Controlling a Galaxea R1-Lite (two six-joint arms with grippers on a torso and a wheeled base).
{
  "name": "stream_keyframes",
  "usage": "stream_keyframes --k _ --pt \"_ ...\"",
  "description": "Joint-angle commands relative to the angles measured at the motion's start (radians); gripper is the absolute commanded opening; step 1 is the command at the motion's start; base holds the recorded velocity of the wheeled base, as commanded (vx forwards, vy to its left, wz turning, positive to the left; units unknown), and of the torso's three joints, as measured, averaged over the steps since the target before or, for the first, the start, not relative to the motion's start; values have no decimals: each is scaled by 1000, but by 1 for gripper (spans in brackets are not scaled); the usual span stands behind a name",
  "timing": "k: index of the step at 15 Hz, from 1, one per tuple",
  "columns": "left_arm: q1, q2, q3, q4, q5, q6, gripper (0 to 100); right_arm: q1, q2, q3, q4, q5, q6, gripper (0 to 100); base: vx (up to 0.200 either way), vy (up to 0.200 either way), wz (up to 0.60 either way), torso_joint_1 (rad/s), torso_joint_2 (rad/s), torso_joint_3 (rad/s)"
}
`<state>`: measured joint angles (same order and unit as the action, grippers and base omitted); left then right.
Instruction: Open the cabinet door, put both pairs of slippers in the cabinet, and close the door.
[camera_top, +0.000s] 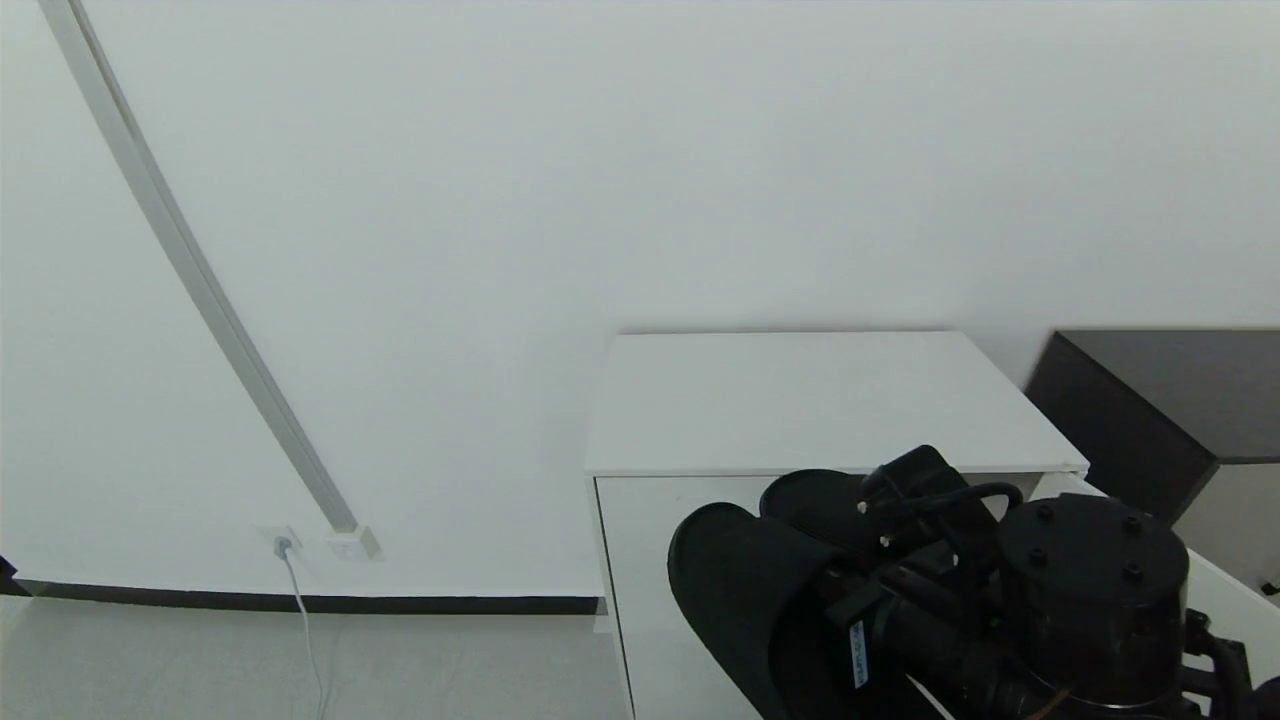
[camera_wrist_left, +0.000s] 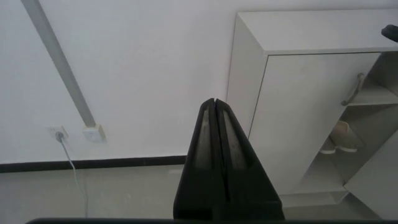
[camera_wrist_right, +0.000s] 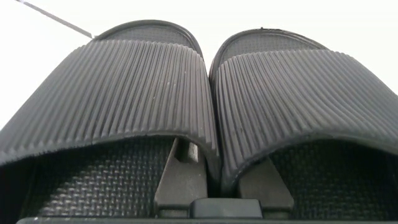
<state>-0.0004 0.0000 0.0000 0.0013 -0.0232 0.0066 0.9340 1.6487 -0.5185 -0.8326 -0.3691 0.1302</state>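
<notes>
Black slippers (camera_top: 745, 590) were pinched by the right tool (camera_wrist_right: 221, 183) just before the cabinet (camera_top: 830, 400); the left tool (camera_wrist_left: 216, 143) was pressed together, empty. They could be snagged on a shelf (camera_wrist_left: 373, 96) (thin grip) and dropped.

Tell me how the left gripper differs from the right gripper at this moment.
The left gripper is shut and holds nothing. The right gripper is shut on the pair of black slippers.
The left gripper's fingers press flat against each other. The right gripper's fingers are kept apart, one under each slipper's strap, with the slippers' inner walls pinched between them.
Both grippers are black.
</notes>
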Motion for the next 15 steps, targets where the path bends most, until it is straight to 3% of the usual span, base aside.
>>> stream_keyframes --k 1,10,15 --pt "0 0 0 0 0 0 0 2 6 2 0 -1 0 0 0 0 0 0 0 0" --pt "0 0 0 0 0 0 0 5 -1 28 -10 -5 -6 0 0 0 0 0 0 0" --pt "0 0 0 0 0 1 0 6 0 32 -11 -5 -7 0 0 -200 0 5 1 4"
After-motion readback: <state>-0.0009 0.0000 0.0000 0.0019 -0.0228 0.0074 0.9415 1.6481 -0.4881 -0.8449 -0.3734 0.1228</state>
